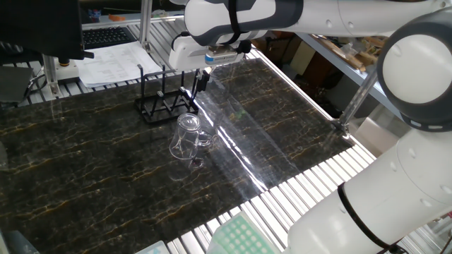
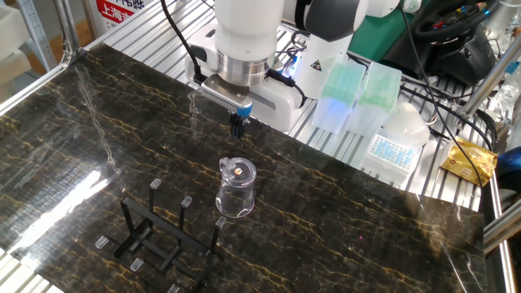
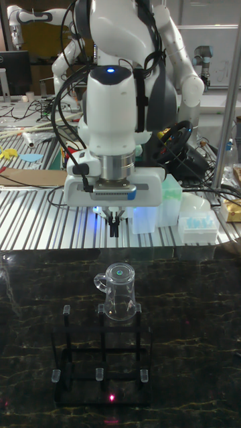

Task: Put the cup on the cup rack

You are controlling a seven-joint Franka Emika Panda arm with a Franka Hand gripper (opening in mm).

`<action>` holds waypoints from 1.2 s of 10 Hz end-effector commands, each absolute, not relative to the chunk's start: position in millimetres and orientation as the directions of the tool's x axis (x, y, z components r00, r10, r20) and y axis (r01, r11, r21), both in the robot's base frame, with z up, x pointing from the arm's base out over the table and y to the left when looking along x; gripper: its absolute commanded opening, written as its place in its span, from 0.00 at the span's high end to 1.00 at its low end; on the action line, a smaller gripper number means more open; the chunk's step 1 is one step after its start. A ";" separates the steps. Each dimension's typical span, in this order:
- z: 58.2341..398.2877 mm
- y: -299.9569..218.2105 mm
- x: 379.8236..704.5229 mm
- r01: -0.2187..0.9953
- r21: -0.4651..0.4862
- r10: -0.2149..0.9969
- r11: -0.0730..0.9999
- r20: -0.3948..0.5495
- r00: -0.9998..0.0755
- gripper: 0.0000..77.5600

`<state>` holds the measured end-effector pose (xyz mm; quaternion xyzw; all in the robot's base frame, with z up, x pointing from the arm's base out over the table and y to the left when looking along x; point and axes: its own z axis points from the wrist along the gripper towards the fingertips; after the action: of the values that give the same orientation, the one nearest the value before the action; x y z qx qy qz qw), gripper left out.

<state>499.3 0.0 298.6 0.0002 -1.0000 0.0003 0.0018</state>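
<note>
We are at the approach step; our gripper point(image 2: 237, 127) hangs above the table with fingers pressed together, holding nothing; the cup point(image 2: 236, 188) stands upside down just beside the cup rack point(image 2: 155, 236); next we must open and descend to grasp 1 wall.

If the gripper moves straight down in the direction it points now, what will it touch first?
Most likely the bare marble tabletop. The gripper hangs above the table, fingers together, pointing down. In the other fixed view the cup stands apart from it, nearer the cup rack, though depth is uncertain.
</note>
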 end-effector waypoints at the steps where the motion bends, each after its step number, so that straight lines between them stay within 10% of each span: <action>1: 298.6 0.1 499.3 0.032 -0.048 0.029 0.998 -0.049 -0.998 1.00; 12: 298.2 -0.1 499.5 0.038 -0.025 0.037 0.999 -0.023 -0.999 1.00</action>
<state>498.8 0.1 297.2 -0.0189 -0.9997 0.0135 -0.0107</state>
